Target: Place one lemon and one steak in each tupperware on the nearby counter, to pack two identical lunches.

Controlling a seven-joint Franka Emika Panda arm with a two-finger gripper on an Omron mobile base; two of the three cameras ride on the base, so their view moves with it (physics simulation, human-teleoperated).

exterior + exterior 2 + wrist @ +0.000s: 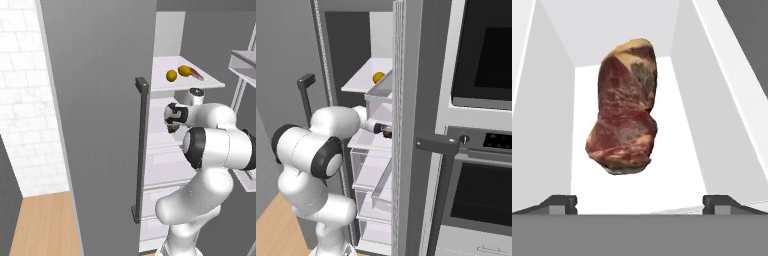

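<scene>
Two lemons [171,75] and one steak [197,75] are lying left to right on the fridge's upper shelf [210,82]. A second steak [626,110] is lying inside a white drawer [684,150], ahead of the gripper [640,204], whose jaws are standing wide, holding nothing.

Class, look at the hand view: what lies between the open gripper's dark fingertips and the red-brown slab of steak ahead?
Nothing: bare white shelf floor separates the gripper from the steak in the hand view.
</scene>
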